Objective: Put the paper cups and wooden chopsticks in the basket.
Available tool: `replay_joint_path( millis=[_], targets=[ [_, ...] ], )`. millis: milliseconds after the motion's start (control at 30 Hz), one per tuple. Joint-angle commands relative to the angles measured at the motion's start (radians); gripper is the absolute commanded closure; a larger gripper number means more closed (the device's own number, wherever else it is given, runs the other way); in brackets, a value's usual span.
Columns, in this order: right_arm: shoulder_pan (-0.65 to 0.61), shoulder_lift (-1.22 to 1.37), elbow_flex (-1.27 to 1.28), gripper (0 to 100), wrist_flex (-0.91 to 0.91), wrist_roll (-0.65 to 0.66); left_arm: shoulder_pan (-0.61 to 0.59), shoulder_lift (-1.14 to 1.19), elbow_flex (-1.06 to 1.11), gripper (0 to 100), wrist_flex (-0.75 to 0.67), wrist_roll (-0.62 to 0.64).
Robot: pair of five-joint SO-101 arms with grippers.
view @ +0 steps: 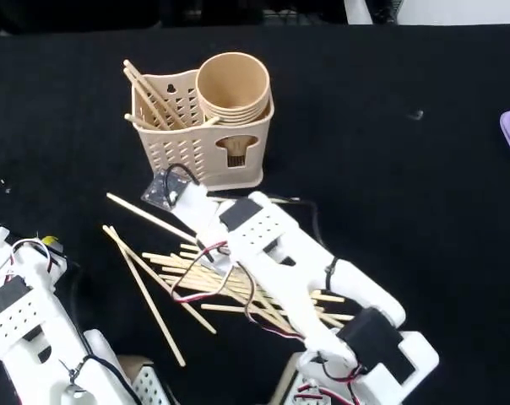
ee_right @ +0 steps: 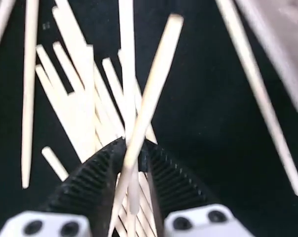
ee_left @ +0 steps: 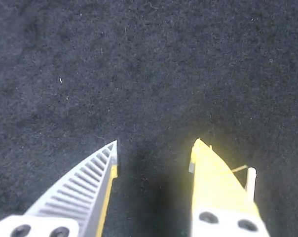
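OK, the high view has the basket (view: 200, 156) upright on the black cloth (view: 390, 169), with the paper cups (view: 232, 84) nested in one compartment and a few wooden chopsticks (view: 149, 93) leaning in the other. The loose chopstick pile (view: 175, 270) lies on the cloth just in front of the basket, and the right arm (view: 263, 236) stretches over it and covers part of it. From up there I can't tell how its jaws stand. The right wrist view settles that: the right gripper (ee_right: 133, 148) is pinching two crossed chopsticks, which stick out past the tips above the rest of the pile. The left arm (view: 23, 312) sits at the near corner, well apart from the pile. In its wrist view the left gripper (ee_left: 155, 143) is spread wide over bare cloth, holding nothing.
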Motion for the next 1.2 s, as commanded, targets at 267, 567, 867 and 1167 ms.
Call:
replay_joint_path(
  millis=[267,567,867,1167],
  targets=[
    [0.02,0.073,-0.021,98.8,-0.026,0.06,0.012,-0.012,-0.056,76,-0.012,0.002],
    [0.015,0.073,-0.088,98.8,-0.025,0.054,0.012,-0.012,-0.056,76,-0.012,0.002],
    [0.011,0.039,-0.216,98.8,0.118,0.054,0.012,-0.012,-0.056,76,-0.014,0.002],
    [-0.106,0.219,-0.205,98.5,-0.078,0.051,0.013,-0.014,-0.056,76,-0.014,0.002]
  ],
)
